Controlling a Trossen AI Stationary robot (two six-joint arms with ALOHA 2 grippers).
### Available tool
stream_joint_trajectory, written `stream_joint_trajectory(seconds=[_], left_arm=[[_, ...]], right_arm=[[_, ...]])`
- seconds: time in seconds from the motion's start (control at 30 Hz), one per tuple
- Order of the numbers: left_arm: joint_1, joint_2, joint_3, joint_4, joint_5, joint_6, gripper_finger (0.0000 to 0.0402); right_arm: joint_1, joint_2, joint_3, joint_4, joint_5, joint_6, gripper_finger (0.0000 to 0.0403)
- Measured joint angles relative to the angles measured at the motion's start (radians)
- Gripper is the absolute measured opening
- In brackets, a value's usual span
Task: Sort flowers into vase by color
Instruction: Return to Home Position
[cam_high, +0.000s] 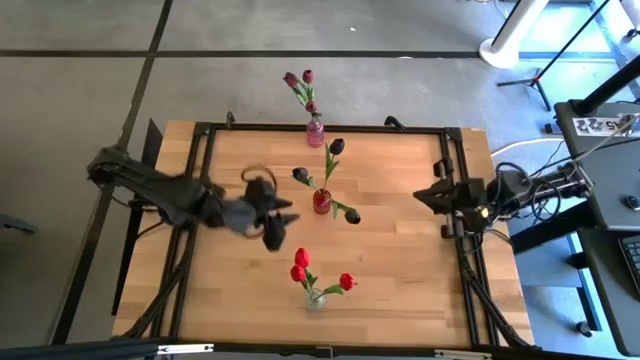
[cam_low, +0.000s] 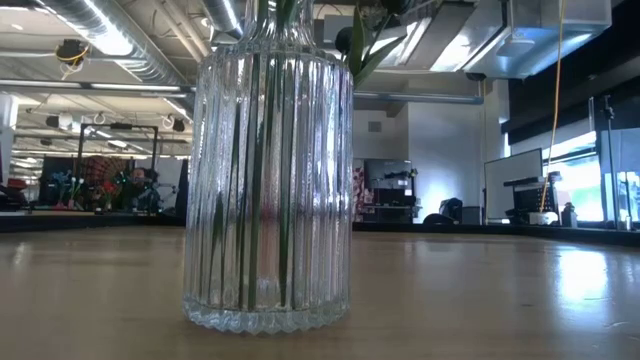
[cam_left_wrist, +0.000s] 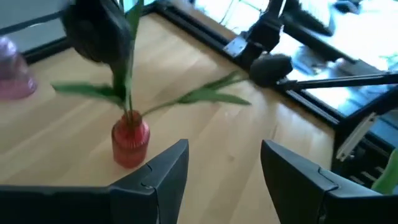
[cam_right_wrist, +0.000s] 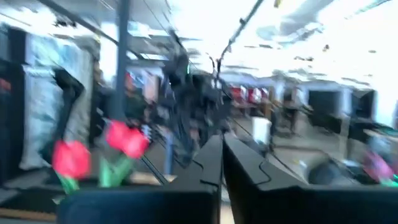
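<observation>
Three vases stand on the wooden table. A pink vase (cam_high: 315, 132) at the far edge holds magenta and maroon tulips (cam_high: 298, 82). The red vase (cam_high: 321, 203) in the middle holds dark tulips (cam_high: 337, 146) and shows in the left wrist view as the red vase (cam_left_wrist: 130, 142) with a dark head (cam_left_wrist: 93, 31). The clear ribbed vase (cam_high: 315, 298) near the front holds red tulips (cam_high: 301, 258); its stems (cam_low: 262, 180) stand inside the glass. My left gripper (cam_high: 284, 222) hovers open just left of the red vase, holding nothing (cam_left_wrist: 224, 168). My right gripper (cam_high: 422, 195) is shut and empty (cam_right_wrist: 221, 168) at the table's right side.
A black metal frame (cam_high: 205, 130) runs round the tabletop. Cables and equipment (cam_high: 560, 185) sit past the right edge, and a white stand base (cam_high: 510, 45) is on the floor beyond. Bare wood (cam_high: 400, 280) lies between the vases and the right rail.
</observation>
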Motion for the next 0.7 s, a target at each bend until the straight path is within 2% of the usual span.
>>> stream_joint_trajectory(seconds=[0.13, 0.27, 0.37, 0.5, 0.7], left_arm=[[0.164, -0.175, -0.167, 0.205, 0.135, 0.199, 0.0196], [0.294, -0.387, -0.387, 0.409, 0.240, 0.360, 0.0196], [0.379, -0.546, -0.560, 0.557, 0.234, 0.436, 0.0195], [0.446, -0.754, -0.759, 0.714, 0.279, 0.475, 0.0195], [0.467, -1.049, -0.981, 0.769, 0.294, 0.523, 0.0195]], right_arm=[[-0.068, -0.119, -0.064, -0.120, 0.037, -0.004, 0.0004], [-0.097, -0.209, -0.065, -0.282, 0.114, -0.004, 0.0011], [-0.095, -0.230, -0.066, -0.374, 0.156, -0.027, 0.0023], [-0.095, -0.234, -0.066, -0.460, 0.234, -0.115, 0.0031], [-0.095, -0.314, -0.150, -0.409, 0.149, -0.083, 0.0032]])
